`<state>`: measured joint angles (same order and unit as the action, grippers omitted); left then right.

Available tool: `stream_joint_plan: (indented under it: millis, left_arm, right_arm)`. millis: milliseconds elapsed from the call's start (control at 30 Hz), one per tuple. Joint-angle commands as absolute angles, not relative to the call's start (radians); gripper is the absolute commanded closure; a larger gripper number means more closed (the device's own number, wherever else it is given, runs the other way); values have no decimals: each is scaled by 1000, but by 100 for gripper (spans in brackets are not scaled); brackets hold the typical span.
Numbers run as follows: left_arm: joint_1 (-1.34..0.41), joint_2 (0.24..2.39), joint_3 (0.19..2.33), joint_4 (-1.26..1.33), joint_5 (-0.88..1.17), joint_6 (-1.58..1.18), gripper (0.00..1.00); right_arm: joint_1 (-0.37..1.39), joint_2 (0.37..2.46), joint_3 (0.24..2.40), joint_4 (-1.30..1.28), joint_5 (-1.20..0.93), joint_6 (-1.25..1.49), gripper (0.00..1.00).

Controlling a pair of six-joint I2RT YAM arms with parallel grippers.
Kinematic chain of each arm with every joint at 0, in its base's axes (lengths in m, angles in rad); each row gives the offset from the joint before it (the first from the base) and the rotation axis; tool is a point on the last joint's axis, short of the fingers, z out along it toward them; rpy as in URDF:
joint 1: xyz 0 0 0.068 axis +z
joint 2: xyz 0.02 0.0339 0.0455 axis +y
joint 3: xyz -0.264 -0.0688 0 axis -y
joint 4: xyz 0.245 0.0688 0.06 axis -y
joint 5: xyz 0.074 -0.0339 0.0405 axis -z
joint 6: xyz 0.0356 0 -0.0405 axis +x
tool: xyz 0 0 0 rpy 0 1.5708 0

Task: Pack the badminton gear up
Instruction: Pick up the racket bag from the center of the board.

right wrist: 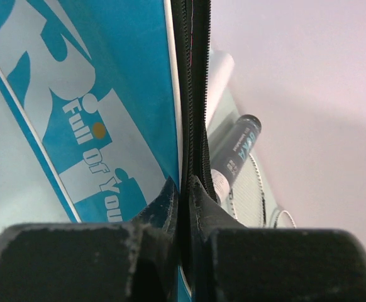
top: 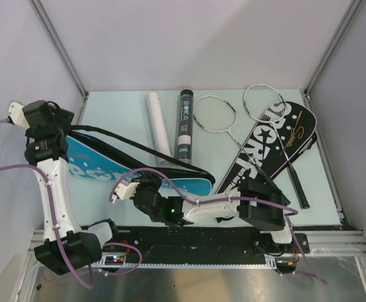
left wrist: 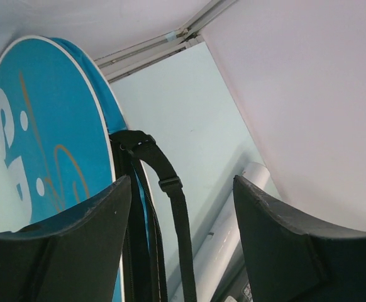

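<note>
A blue racket cover [top: 101, 165] with a black strap [top: 139, 152] lies at the left of the table. My right gripper [top: 144, 186] is shut on its black zipper edge [right wrist: 184, 189], near the narrow end. My left gripper [top: 68, 126] hovers open over the cover's wide end [left wrist: 44, 138], the strap [left wrist: 170, 189] running between its fingers [left wrist: 76, 239] untouched. A white tube [top: 160, 129] and a black tube [top: 184, 124] lie side by side behind the cover. Two silver rackets [top: 216, 113] [top: 265, 104] rest partly on a black cover [top: 277, 141] at the right.
Grey walls close in the table on the left, back and right, with metal posts in the corners [top: 305, 91]. The left arm stands close to the left wall. A black rail [top: 202, 239] runs along the near edge between the arm bases.
</note>
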<state>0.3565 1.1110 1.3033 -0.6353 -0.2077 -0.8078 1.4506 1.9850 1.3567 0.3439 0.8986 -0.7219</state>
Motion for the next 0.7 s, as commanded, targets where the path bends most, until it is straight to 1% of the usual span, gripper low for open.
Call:
stream_joint_plan:
  millis: [0,67,200,233,300,367,500,667]
  left_arm:
    - [367,1048,1328,-665,-223,-755,31]
    - [365,1003,1296,-676,-240,-754,30]
    - [369,934,1239,-721,-316,-774,28]
    - [373,921,1227,-728,-333,-784,27]
    - [390,904,1199,-735,-353,-800,21]
    - [416,902,1191,-737,-341,-804,19]
    - [457,930,1203,-736,-306,-805,19]
    - [509,977,1205,-737,-198,-819,21]
  right_arm:
    - [1471,1907,1282,574,1007,-813,100]
    - [1487,1912,1229,573,1033,-762,100]
    - [1520,1910,1164,490,1056,-605,100]
    - [1529,1908,1148,500,1061,-593,100]
    - [1551,1904,1112,525,1065,-584,100]
    - [1572,1899,1095,532,1065,-573,100]
    - [1602,1902,1066,579,1075,-586,100]
    - [1621,1896,1058,608,1077,-579,100]
